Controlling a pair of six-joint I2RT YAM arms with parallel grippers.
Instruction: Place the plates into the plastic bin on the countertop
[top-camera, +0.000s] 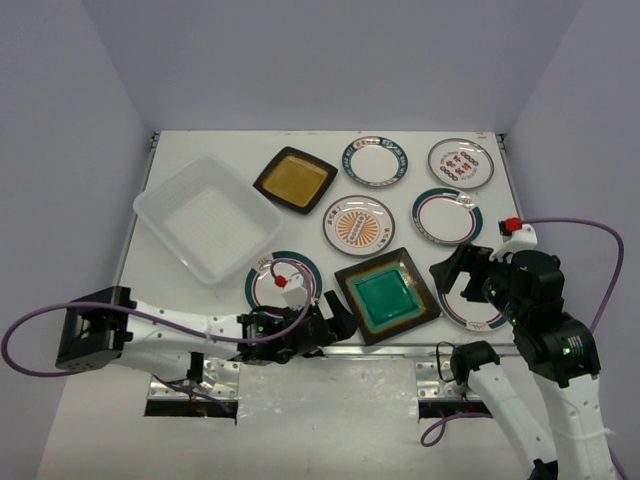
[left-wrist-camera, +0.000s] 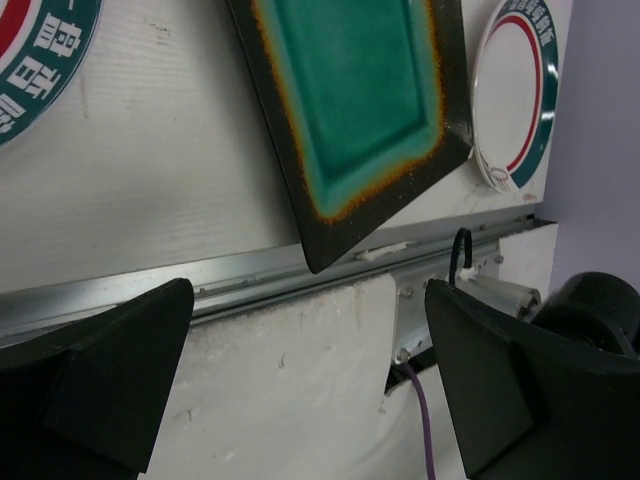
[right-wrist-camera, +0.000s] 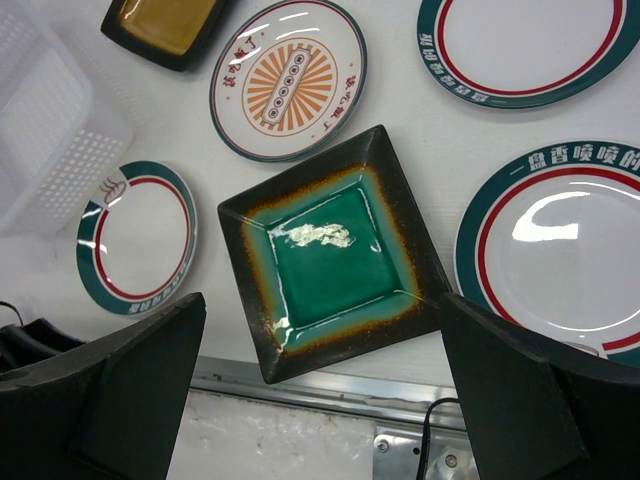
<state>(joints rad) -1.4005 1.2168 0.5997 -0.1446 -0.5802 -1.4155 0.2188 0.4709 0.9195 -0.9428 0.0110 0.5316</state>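
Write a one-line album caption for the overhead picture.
Two robot arms, left gripper and right gripper open, hover near eight plates on the table; the plastic bin is empty.

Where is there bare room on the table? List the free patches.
Bare table at the near left, between bin and front edge, and behind the bin along the far edge. Crowded: the right half, plates nearly rim to rim around the teal plate.

You can read white Chinese characters, 盘香喷喷的, on the green band of the round white plate with a green band and a red ring (right-wrist-camera: 560, 250). Red characters flank the centre of the round white plate with the orange sunburst centre (right-wrist-camera: 288, 78), too small to read. White characters on the round green-rimmed plate (left-wrist-camera: 40, 50) are cut off, unreadable.
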